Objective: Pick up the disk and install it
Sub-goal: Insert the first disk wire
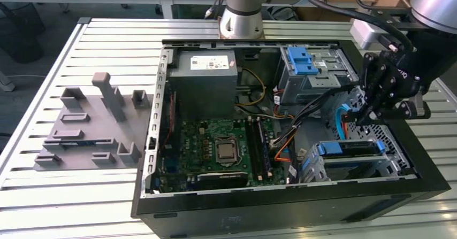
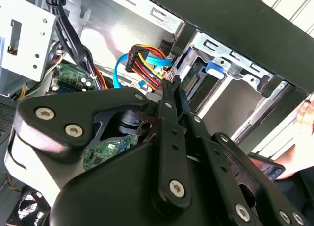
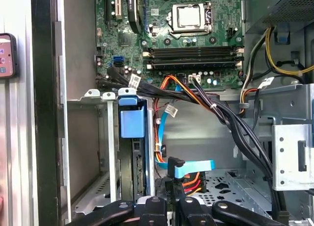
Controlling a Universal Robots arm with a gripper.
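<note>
The disk (image 1: 350, 148), silver-grey in a bright blue frame, sits in the lower drive cage at the front corner of the open computer case (image 1: 286, 209), on the exterior view's right. In the first wrist view the disk (image 3: 133, 124) stands edge-on in its slot. My gripper (image 1: 359, 120) hangs inside the case just beside that cage. Its fingers (image 2: 171, 118) are pressed together, their tips at a cable connector (image 3: 175, 165) that carries a light-blue ribbon and red, yellow and orange wires (image 2: 142, 57). The gripper (image 3: 169, 204) is apart from the disk.
A motherboard (image 1: 221, 148) and a grey power supply box (image 1: 207, 76) fill the case. Black cable bundles (image 3: 225, 118) cross beside the gripper. An upper bay has a blue latch (image 1: 303, 61). A grey fixture (image 1: 93, 126) lies on the slatted table. A hand (image 2: 306, 113) and phone (image 3: 6, 54) are outside the case.
</note>
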